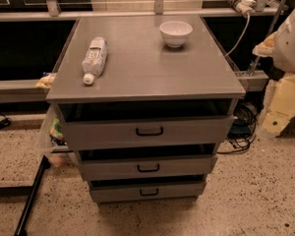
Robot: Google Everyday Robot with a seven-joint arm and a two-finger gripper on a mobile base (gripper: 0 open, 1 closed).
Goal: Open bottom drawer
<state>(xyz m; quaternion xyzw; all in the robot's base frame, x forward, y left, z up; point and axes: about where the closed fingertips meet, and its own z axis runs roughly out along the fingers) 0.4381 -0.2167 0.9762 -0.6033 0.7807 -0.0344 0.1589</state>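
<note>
Camera view: grey cabinet point(152, 77) with three stacked drawers. The bottom drawer point(177, 191) sits lowest, by the floor, with a black handle point(149, 192) at its centre and a dark gap above its front. On top, a bottle point(95, 58) lies left and a white bowl point(175, 33) stands far right. The gripper point(280, 107) is at the right edge, well apart from the cabinet; it is wide open.

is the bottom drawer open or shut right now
Shut, it seems: the bottom drawer sits tucked under the middle drawer, not pulled forward. The gripper is in view at the right edge.
</note>
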